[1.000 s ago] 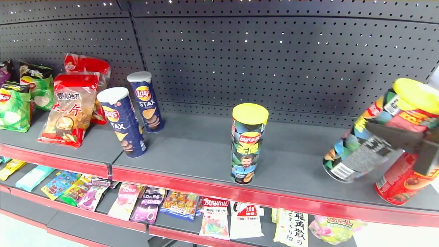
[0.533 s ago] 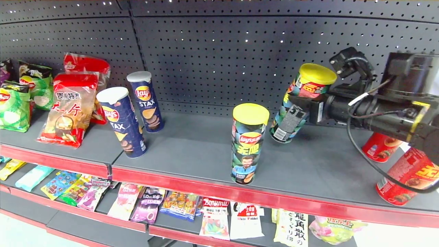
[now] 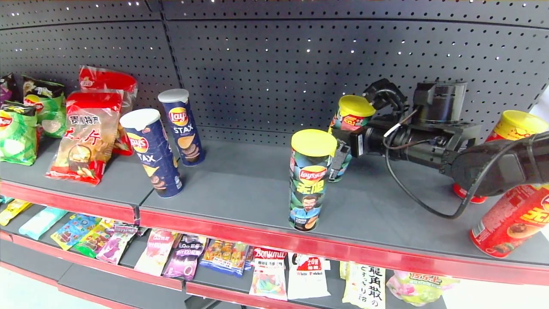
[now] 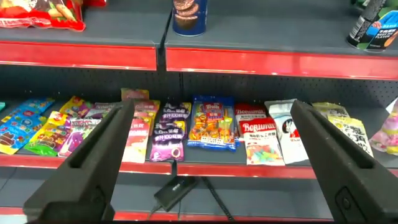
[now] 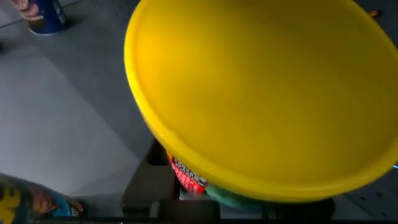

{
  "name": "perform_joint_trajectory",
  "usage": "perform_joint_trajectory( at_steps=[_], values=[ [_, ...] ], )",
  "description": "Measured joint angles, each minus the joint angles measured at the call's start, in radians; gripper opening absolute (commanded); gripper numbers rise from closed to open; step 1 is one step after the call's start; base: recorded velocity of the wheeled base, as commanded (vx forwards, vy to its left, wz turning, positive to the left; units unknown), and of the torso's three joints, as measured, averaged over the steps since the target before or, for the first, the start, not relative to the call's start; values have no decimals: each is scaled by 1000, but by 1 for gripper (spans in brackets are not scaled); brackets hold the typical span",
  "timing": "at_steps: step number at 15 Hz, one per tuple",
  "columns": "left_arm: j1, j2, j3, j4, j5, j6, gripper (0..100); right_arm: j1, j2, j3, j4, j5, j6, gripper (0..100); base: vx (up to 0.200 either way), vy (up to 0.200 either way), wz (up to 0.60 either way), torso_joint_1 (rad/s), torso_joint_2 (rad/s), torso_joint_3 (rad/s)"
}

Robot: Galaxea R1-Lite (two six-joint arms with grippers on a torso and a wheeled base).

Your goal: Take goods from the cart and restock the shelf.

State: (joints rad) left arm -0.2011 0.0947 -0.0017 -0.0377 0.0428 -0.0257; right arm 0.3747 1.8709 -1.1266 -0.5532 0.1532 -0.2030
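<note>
Left wrist view showed the left gripper with its fingers spread wide and nothing between them, facing the candy packets on the lower tier. It played no part in this placement.

On the shelf in the head view, the snack bags and the two blue cans at the left had not shifted over the last second. The yellow-lidded front can, standing near the red lip, had not shifted either.

The change was all on the right. A second earlier the held can hung steeply tilted at the far right, out over the front edge. Half a second later it had swung in over the shelf. At this moment it sat further left and deeper, just behind the front can and close to the pegboard, nearly upright. The right gripper was pinching it around the body. Its base was partly hidden behind the front can, and whether it touched the shelf could not be told. The right wrist view looked down on its yellow lid.

Further right, a red can stood at the front edge.

By my reading, the carry was nearly done and the can was lined up in a second row. What seemed left was to set it flat and let go without nudging the front can.
</note>
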Motion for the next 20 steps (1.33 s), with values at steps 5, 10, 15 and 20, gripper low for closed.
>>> perform_joint_trajectory(
  at_steps=[5,10,15,20],
  values=[
    [0,0,0,0,0,0,100,14,30,-20,0,1,0,0,0,0,0,0,0,0],
    [0,1,0,-1,0,-1,100,27,41,-23,1,0,-1,0,0,0,0,0,0,0],
    [0,1,0,0,0,-1,100,37,47,-19,-2,-1,1,100,0,0,0,0,0,0],
    [0,1,0,0,0,-1,100,37,30,-6,-2,-21,5,100,0,0,0,0,0,0]
  ],
)
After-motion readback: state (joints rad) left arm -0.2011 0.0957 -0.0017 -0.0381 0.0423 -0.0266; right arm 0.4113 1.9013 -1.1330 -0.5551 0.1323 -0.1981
